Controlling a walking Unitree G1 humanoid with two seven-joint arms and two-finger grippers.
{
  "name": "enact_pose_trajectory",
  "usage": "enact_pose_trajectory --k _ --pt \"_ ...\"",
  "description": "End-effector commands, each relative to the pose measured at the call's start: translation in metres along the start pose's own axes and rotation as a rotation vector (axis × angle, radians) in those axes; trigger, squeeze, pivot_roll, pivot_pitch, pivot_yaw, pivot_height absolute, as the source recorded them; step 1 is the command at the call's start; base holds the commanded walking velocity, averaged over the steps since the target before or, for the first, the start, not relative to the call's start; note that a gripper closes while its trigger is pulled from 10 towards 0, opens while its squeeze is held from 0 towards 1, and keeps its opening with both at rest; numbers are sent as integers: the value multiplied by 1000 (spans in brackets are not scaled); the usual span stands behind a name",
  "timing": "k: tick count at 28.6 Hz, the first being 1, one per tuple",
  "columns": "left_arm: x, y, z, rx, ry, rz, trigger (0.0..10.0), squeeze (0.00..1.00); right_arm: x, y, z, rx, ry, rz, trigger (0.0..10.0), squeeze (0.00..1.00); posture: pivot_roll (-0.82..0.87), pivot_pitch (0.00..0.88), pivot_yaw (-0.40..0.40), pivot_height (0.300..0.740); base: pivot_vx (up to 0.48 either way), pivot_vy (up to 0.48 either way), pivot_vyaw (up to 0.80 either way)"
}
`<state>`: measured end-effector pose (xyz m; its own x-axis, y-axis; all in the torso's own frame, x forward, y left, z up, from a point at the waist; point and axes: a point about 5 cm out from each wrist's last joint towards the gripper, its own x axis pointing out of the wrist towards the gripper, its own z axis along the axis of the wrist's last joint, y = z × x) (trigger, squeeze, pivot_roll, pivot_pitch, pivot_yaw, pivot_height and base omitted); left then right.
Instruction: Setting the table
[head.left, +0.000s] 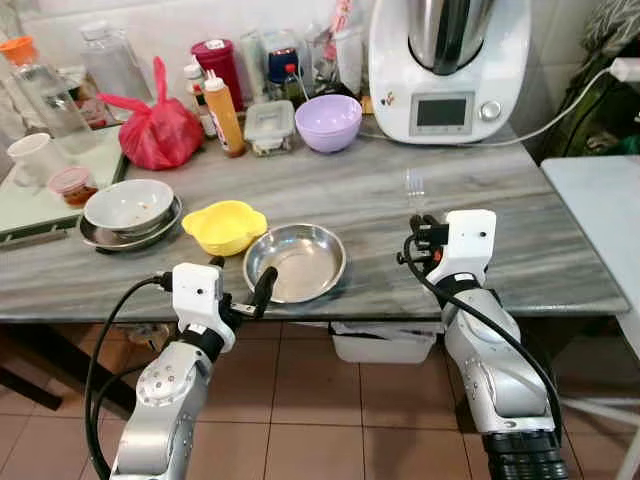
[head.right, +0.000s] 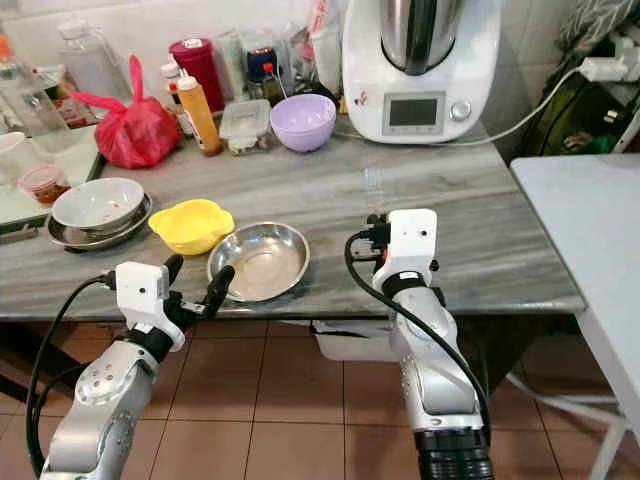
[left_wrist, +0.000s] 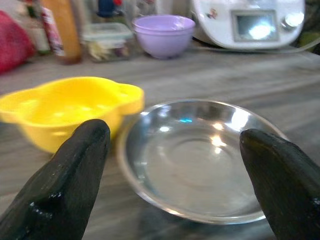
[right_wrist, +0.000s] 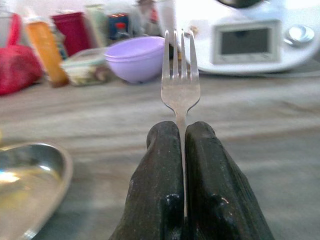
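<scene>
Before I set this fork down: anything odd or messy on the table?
One thing: the used white bowl at the table's left holds food residue, close beside the yellow bowl and steel plate. The fork sits straight in the right gripper.

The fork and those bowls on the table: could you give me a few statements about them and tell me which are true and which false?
1. The right pincer holds a fork with its tines pointing away from the arm. True.
2. The left pincer is clamped on the steel bowl. False: its fingers are spread open, just short of the bowl at the table's near edge.
3. The yellow bowl sits beside the steel bowl. True.
4. The lilac bowl lies upside down. False: it stands upright near the white kitchen machine.
5. The fork rests in the steel bowl. False: it is held above the table.
</scene>
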<state>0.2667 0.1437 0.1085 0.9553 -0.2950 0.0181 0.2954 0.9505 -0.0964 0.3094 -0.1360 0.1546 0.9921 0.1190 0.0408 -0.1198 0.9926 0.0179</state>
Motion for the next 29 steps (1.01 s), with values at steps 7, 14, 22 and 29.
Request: enact_pose_trajectory --k 7,14,22,29 --pt "-3 -3 6 26 -3 -83 10000 0 -1 0 -3 23 14 -1 10000 0 -126 52 91 740 0 0 0" --pt "-4 -3 9 40 0 -134 10000 0 0 2 -12 57 62 4 10000 0 -125 61 96 740 0 0 0" --pt "-11 -15 11 58 17 -256 10000 0 4 12 -21 70 94 28 10000 0 -110 77 104 740 0 0 0" --pt "-16 -17 11 63 38 -299 10000 0 11 15 -22 74 100 30 10000 0 -104 87 109 740 0 0 0"
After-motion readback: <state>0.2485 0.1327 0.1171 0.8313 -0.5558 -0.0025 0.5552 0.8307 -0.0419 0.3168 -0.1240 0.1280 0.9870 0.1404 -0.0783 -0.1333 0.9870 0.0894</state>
